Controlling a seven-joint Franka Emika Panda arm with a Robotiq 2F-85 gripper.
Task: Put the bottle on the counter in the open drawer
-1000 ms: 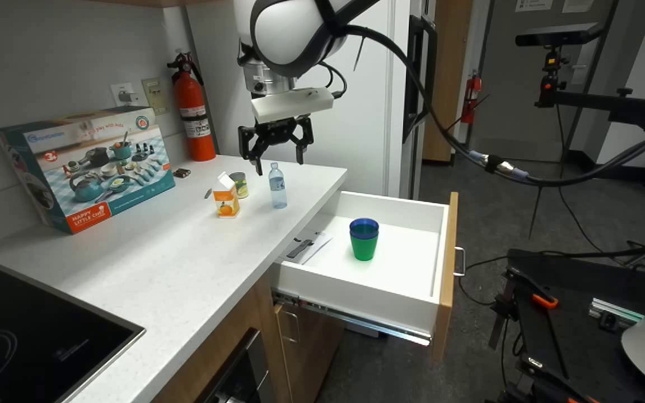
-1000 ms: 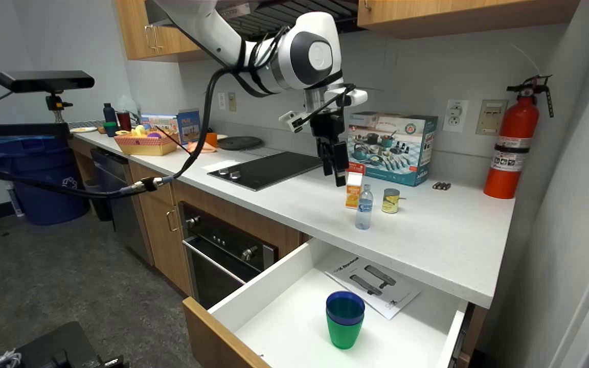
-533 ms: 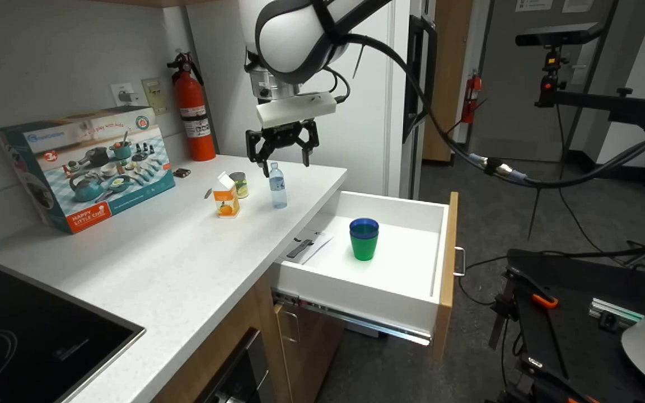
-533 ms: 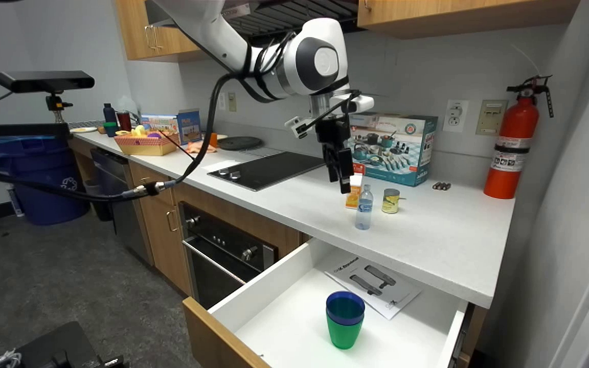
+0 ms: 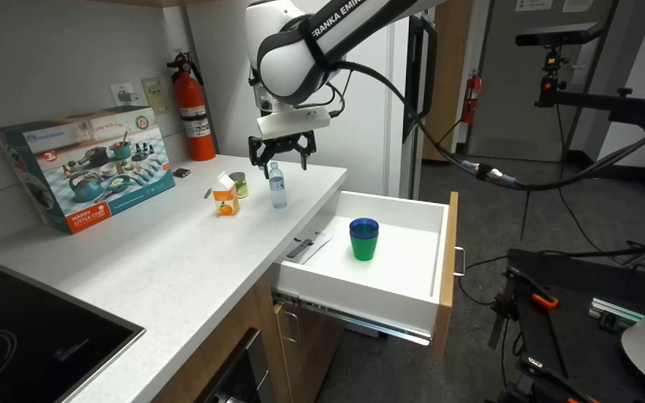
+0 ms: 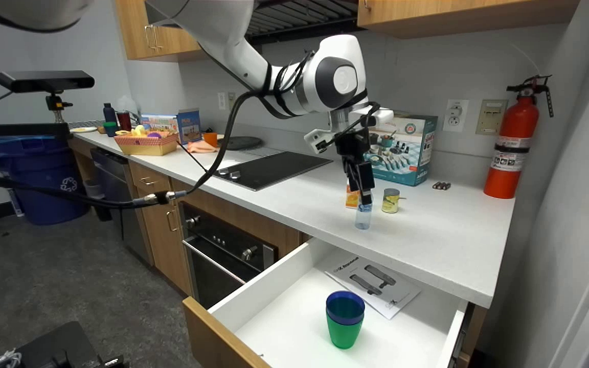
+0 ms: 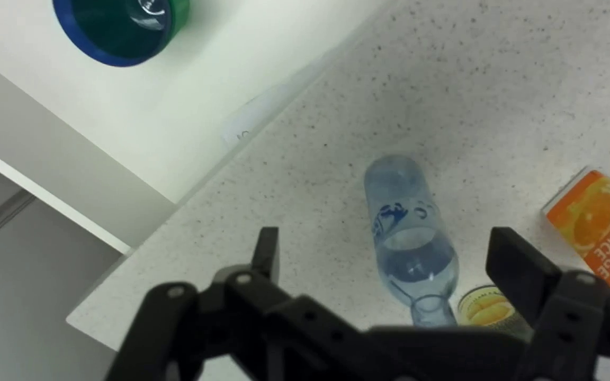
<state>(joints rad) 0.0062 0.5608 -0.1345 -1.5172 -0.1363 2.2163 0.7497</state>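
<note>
In an exterior view the white arm [image 5: 283,68] slopes down from 2 o'clock and bends at the wrist, so that the gripper [image 5: 285,169] points down, towards 6 o'clock, over the counter [image 5: 188,246]. Its fingers [image 7: 268,248] stand wide apart; in the wrist view they flank the bottle [image 7: 410,238] at 9 and 3 o'clock, with bare counter showing on each side of it. The bottle stands upright on the counter near its edge: clear with a blue tint, narrowing to the neck, with a pale label printed in darker blue. In the wrist view the gripper's frame hides its cap. In an exterior view a can [image 5: 240,185] sits at the bottle's 9 o'clock, the open drawer [image 5: 406,246] at 4.
</note>
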